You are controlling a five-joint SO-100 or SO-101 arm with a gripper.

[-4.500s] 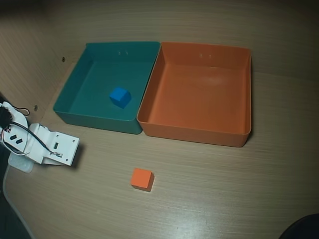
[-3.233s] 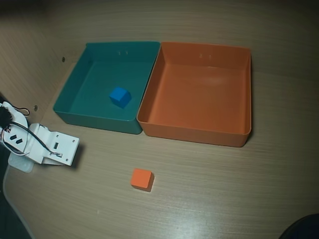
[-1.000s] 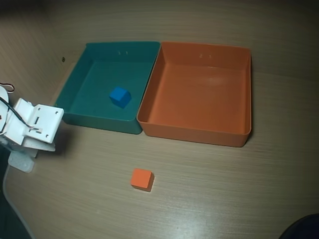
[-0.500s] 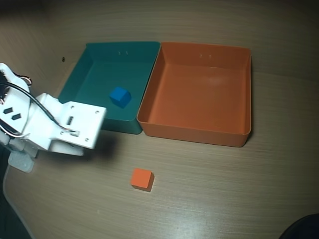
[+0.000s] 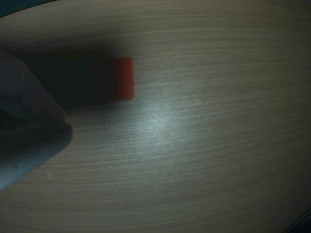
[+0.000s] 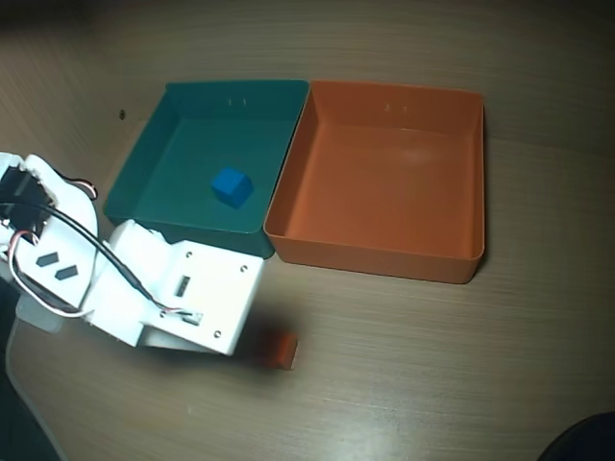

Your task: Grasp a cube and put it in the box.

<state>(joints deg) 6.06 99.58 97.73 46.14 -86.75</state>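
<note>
The small orange cube (image 5: 121, 77) lies on the wooden table; its left part is in dark shadow. In the overhead view the cube (image 6: 282, 350) sits just right of the white arm's front end, below the trays. One pale finger (image 5: 29, 136) of my gripper (image 5: 68, 114) enters the wrist view from the left, beside and below the cube, not touching it. The other finger does not show. In the overhead view the gripper (image 6: 252, 344) is hidden under the white wrist body. The orange box (image 6: 461, 264) stands empty at the upper right.
A teal-green tray (image 6: 144, 163) adjoins the orange box on its left and holds a small blue cube (image 6: 232, 186). The white arm (image 6: 144, 288) with cables covers the left side. Bare wooden table (image 6: 432, 384) lies below the box.
</note>
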